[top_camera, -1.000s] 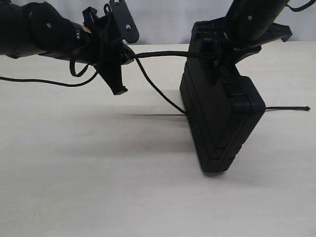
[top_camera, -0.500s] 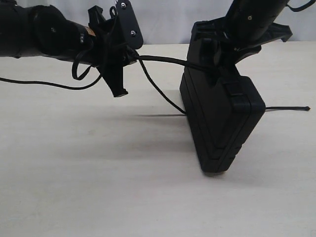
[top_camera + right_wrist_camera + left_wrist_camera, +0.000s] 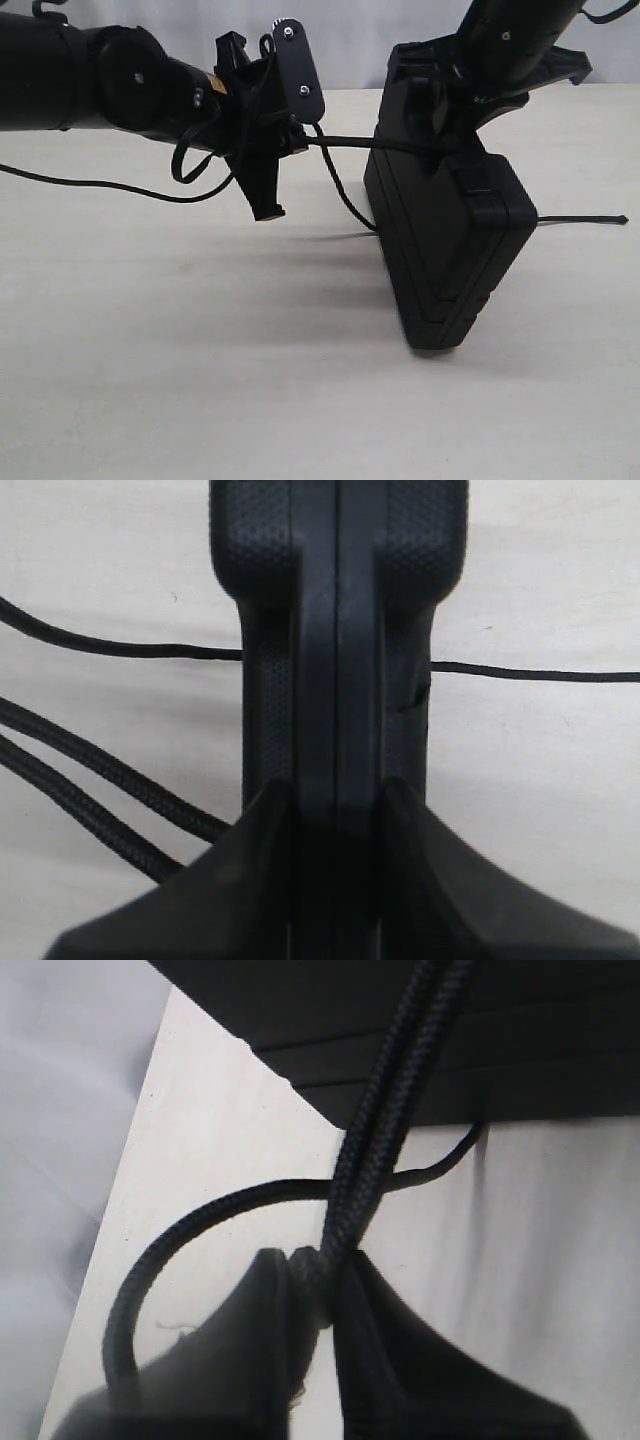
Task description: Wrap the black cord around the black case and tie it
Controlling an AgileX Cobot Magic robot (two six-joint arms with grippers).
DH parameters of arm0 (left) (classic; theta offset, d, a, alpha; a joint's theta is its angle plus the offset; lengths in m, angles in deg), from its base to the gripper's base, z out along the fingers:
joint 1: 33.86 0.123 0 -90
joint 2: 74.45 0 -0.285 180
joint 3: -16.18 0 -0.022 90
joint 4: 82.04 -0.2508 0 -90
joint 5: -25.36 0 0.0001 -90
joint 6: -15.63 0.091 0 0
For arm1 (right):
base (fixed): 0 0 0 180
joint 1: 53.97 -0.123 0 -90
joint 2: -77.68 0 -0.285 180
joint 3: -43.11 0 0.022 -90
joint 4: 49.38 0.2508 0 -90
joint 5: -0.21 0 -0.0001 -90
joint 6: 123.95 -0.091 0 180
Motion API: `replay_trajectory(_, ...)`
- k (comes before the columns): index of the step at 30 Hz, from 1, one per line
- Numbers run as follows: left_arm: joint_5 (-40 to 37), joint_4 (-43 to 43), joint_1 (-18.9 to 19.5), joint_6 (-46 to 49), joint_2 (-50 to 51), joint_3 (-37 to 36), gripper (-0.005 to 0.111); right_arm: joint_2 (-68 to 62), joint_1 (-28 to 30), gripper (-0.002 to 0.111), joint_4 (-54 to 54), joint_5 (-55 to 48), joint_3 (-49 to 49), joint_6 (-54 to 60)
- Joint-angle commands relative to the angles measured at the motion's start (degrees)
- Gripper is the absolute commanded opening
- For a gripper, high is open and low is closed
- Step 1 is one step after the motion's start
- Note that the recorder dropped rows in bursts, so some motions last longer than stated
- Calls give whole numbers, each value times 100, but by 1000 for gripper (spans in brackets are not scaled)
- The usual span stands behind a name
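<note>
The black case (image 3: pixel 450 250) stands on edge, tilted, right of the middle of the table. My right gripper (image 3: pixel 455 100) is shut on its top handle edge; the right wrist view shows the case (image 3: pixel 335 630) clamped between both fingers. The black cord (image 3: pixel 345 142) runs taut from my left gripper (image 3: pixel 300 135) to the case top, and a second strand (image 3: pixel 345 195) drops to the case's foot. A thin cord end (image 3: pixel 585 219) trails out to the right. In the left wrist view the doubled cord (image 3: pixel 380 1130) is pinched by the left gripper (image 3: pixel 322 1280).
A smooth robot cable (image 3: pixel 100 185) hangs under the left arm over the table's left side. The pale tabletop (image 3: pixel 250 380) stretches in front of the case. A white wall lies behind the far table edge.
My left gripper has moved right toward the case, holding the cord, so the strand between them is shorter. The case and right gripper have stayed put.
</note>
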Motion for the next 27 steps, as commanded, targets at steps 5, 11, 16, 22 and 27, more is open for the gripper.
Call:
replay_trajectory(5, 25, 52, -297, -56, 0, 1, 0, -49, 12, 4, -42, 143, 1, 18)
replay_trajectory(11, 460, 66, -491, -79, 0, 1, 0, -49, 12, 4, -42, 143, 1, 18)
replay_trajectory(16, 597, 205, -527, -76, 0, 1, 0, -49, 12, 4, -42, 143, 1, 18)
replay_trajectory(22, 622, 205, -772, -76, 0, 1, 0, -49, 12, 4, -42, 143, 1, 18)
replay_trajectory(27, 960, 182, -1021, -76, 0, 1, 0, -49, 12, 4, -42, 143, 1, 18)
